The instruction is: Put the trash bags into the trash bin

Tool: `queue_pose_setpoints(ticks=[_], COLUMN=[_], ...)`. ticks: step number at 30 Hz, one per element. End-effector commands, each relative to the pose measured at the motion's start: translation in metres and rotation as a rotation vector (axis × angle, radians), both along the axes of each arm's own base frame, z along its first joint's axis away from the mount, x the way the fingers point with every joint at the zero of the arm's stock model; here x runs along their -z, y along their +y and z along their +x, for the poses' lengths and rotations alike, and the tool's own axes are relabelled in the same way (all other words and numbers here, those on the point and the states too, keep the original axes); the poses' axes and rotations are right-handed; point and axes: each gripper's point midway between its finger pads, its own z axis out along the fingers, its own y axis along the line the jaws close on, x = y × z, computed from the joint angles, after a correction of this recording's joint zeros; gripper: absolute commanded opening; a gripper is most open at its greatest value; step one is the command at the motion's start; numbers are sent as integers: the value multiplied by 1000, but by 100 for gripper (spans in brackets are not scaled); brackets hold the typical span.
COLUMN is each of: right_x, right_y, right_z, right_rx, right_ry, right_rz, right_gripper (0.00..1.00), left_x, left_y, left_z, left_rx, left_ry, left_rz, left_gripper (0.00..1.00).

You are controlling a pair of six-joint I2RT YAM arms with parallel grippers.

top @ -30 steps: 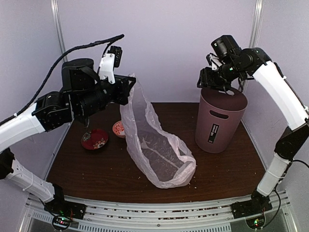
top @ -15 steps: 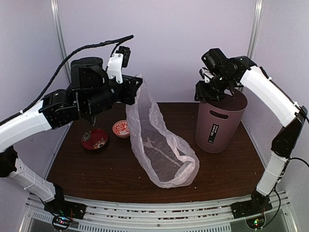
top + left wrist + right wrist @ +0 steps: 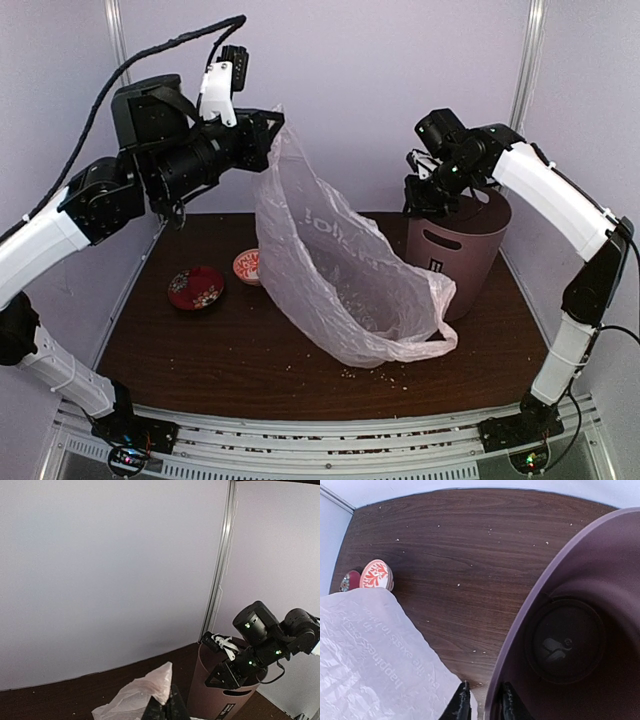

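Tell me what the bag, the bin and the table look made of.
Bag: thin plastic film, translucent, crinkled and glossy. Bin: probably molded plastic, smooth matte mauve-brown wall. Table: dark wood grain, possibly laminate; can't tell.

Soft, even light from above fills all three views, washing the pale walls [image 3: 380, 90] nearly white. The translucent trash bag [image 3: 340, 280] glows and casts a faint shadow at 6 o'clock on the dark table [image 3: 200, 340]. The trash bin [image 3: 580, 605] interior sits dim at 3 o'clock. Both wrist views bow at the edges and are softest at 6 o'clock
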Motion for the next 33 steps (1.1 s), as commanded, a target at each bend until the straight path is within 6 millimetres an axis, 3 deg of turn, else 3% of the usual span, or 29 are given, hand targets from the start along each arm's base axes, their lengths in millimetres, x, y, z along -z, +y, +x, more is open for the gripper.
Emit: queue_pose_setpoints(ticks=[1,7,13,26,33], right_x=[-1,-5,-20,-31,-19], right_y=[18,32,55,127,153], right_z=[-2,-13,-32,-86,-107], right_rx=[-39,-77,-139,-298,-402], right_ry=[9,19,4,34,50], right_rz=[93,144,200,284,238], right_gripper=[16,4,2,2,2], left_x=[-44,-85,-127,-171,-187], left_y=[27,36,58,92,103], left_z=[-3,-8,-14,-21,-25], left_rx=[-60,-65,-114,-210,-233], left_ry=[-60,-131,-200,-303,-345], left_rz=[-69,-90,-135,-241,-273], left_gripper=[0,0,0,0,0])
